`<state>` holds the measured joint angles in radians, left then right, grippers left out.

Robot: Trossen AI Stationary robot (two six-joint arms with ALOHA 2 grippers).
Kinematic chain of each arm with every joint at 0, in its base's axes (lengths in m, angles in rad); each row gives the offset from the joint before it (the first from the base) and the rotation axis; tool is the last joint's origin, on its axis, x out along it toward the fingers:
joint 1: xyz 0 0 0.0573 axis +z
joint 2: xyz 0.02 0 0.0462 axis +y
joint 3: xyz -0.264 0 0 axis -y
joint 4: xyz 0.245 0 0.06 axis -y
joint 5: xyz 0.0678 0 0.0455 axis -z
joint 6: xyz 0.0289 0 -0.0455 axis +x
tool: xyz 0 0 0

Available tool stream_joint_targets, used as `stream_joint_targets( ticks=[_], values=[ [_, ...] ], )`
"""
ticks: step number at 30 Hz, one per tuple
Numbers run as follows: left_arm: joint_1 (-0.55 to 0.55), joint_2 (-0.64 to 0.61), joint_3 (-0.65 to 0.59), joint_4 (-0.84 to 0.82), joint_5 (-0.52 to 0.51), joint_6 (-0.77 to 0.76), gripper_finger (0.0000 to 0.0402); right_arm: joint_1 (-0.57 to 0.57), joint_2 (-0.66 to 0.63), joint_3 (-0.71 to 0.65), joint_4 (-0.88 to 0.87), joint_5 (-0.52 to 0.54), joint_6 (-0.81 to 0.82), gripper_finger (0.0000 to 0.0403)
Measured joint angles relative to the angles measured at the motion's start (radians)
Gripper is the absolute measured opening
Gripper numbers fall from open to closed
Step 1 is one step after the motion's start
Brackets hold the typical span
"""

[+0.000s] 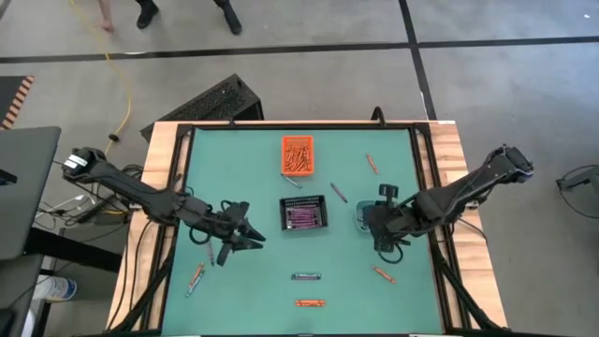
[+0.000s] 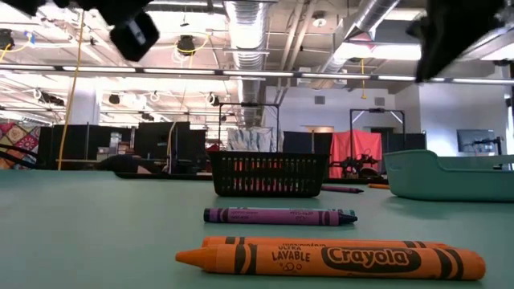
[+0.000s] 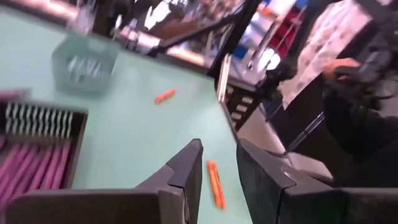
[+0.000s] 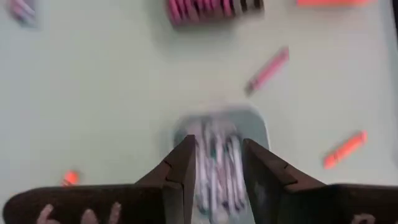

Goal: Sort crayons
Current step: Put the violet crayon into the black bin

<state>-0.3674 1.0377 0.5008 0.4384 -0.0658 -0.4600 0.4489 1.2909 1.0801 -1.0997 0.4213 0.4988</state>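
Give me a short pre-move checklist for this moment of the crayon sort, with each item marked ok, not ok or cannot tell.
1. Right gripper over the teal bin: ok, it hangs above the bin with crayons below it.
2. Right gripper empty: ok, jaws apart, nothing between them.
3. Left gripper empty: ok, jaws apart with only table showing between.
4. Loose crayons left to sort: not ok, an orange crayon and a purple crayon lie at the near edge, and others are scattered.
5. Purple crayons in the black mesh bin: ok.
6. Orange bin holds only orange: cannot tell.
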Motion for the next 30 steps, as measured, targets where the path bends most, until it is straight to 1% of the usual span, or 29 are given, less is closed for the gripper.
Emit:
stream_joint_targets(
  ticks=[2,6,9,12,15,17,19,22,25,27,29,30],
  values=[
    [-0.004,-0.042,0.021,-0.122,-0.008,-0.056,0.0089,0.021,0.0,0.027,0.061,0.015,-0.031,0.0122],
    [-0.027,-0.094,0.087,-0.412,-0.08,-0.154,0.0089,0.067,0.0,0.037,0.247,0.056,-0.149,0.0122],
    [-0.044,-0.109,0.161,-0.69,-0.099,-0.295,0.0089,0.09,0.002,0.022,0.446,0.078,-0.258,0.0122],
    [-0.083,-0.105,0.222,-0.938,-0.099,-0.479,0.0089,0.1,0.008,-0.019,0.694,0.081,-0.389,0.0122],
    [-0.131,-0.095,0.258,-1.111,-0.089,-0.659,0.0089,0.099,0.024,-0.064,0.93,0.082,-0.518,0.0122],
    [-0.162,-0.09,0.258,-1.192,-0.059,-0.785,0.0089,0.1,0.039,-0.102,1.037,0.081,-0.6,0.0122],
    [-0.195,-0.086,0.245,-1.229,-0.031,-0.924,0.0089,0.093,0.067,-0.125,1.134,0.081,-0.657,0.0122],
    [-0.233,-0.068,0.226,-1.263,0.012,-1.108,0.0089,0.074,0.114,-0.15,1.217,0.079,-0.688,0.0122],
    [-0.25,-0.038,0.217,-1.259,0.066,-1.182,0.0089,0.054,0.159,-0.152,1.221,0.078,-0.694,0.0122],
    [-0.251,0.0,0.217,-1.276,0.061,-1.22,0.0089,0.043,0.182,-0.15,1.224,0.078,-0.686,0.0122],
    [-0.248,0.051,0.216,-1.314,0.044,-1.304,0.0089,0.037,0.206,-0.15,1.243,0.077,-0.686,0.0122],
    [-0.245,0.083,0.216,-1.325,0.057,-1.337,0.0089,0.037,0.215,-0.149,1.241,0.077,-0.688,0.0122]
  ],
)
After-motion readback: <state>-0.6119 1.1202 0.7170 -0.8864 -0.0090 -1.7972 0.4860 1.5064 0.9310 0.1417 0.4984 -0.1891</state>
